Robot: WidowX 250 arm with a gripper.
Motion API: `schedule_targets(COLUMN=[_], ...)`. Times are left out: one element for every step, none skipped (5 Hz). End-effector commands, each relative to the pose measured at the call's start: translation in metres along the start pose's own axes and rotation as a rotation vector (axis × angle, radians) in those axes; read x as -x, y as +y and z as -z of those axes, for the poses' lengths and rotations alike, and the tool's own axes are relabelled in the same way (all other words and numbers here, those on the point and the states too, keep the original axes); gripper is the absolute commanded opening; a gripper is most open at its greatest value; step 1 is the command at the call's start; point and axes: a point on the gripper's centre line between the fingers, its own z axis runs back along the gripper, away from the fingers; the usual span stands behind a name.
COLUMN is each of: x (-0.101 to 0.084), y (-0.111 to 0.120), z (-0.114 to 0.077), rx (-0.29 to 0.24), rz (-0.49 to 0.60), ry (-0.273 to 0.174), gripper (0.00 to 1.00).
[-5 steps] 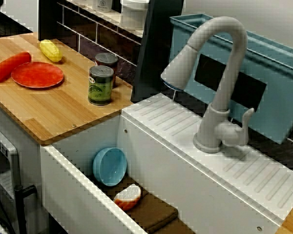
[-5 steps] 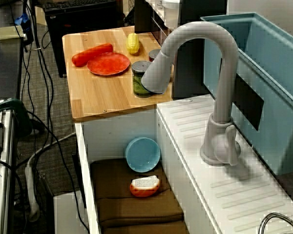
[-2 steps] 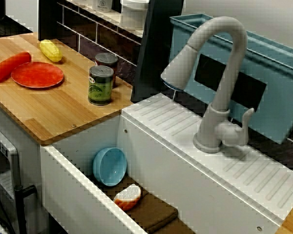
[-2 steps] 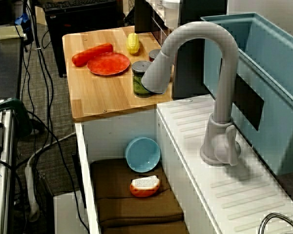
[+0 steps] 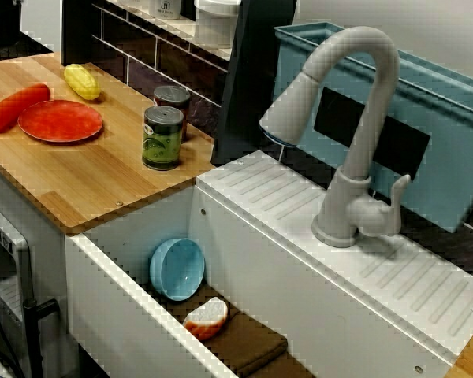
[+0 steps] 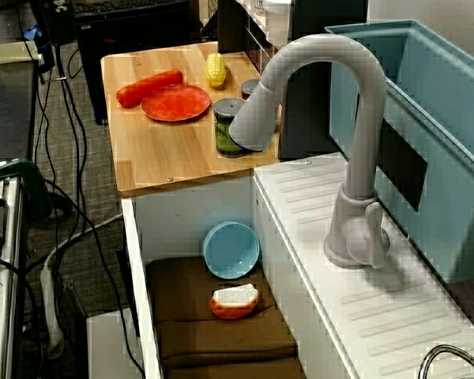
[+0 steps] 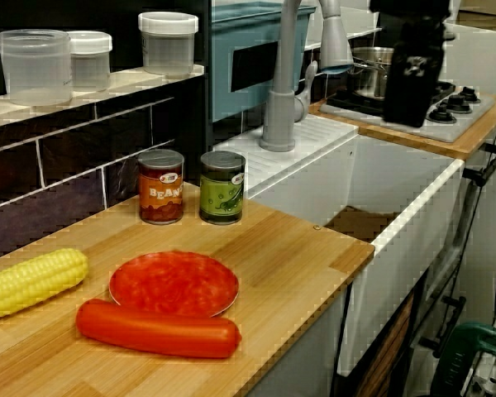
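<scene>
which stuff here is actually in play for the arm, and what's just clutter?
In play (only the arm itself):
my own gripper, dark, hanging in the air; open or shut unclear

Lying about:
silver pot
blue bowl and red-and-white toy in the sink
green can
beans can
red plate
red sausage
corn
faucet

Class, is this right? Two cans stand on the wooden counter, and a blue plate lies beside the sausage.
No: the plate is red, not blue, as the low view along the counter shows. The cans, wooden counter and sausage are as stated.
</scene>
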Motion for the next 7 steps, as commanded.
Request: schedule_targets(x=[-0.051,-0.072,-0.09,-0.1,-0.107,-0.106,-0.103], y=[0.043,0.064,0.085,0.1,0.115,0.125,0.125], z=[0.02,0.038,0.053,0.065,0.078,0.088,0.093], rx=[-0.014,-0.021,-0.04,-0.05,-0.075,-0.097,-0.11], rz=[-0.05,-0.12,-0.183,-0.229,-0.25,-0.264,-0.255], ry=[-0.046,-0.036,-0.026,-0.018,-0.026,-0.026,-0.033], gripper=[1.0,1.0,1.0,1.0,1.0,1.0,1.0])
